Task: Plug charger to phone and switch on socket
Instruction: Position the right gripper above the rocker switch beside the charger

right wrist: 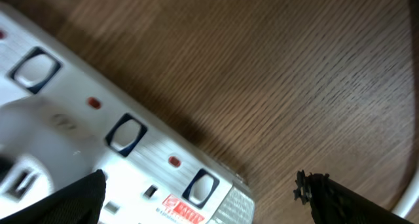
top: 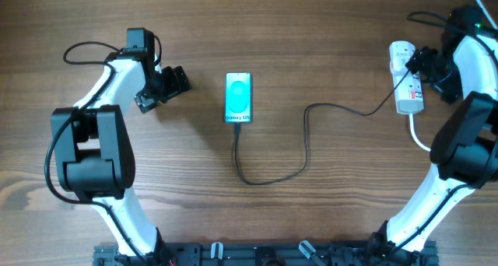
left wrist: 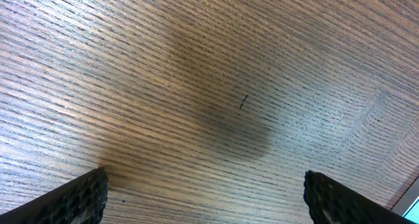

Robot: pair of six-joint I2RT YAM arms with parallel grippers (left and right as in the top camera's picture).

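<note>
1. The whole table (top: pixel 327 48) is seen straight down from overhead.
2. From the left wrist, bare table is viewed close, facing down.
3. From the right wrist, the socket (right wrist: pixel 131 152) is viewed close; it is shared with overhead.

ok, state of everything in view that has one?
Cyan-screened white-edged phone: screen lit.
Thin black charger cable: end at phone's bottom edge; seating unclear.
White power-strip socket: switch position unclear.
Left gripper: open, empty.
Right gripper: open, over socket.
</note>
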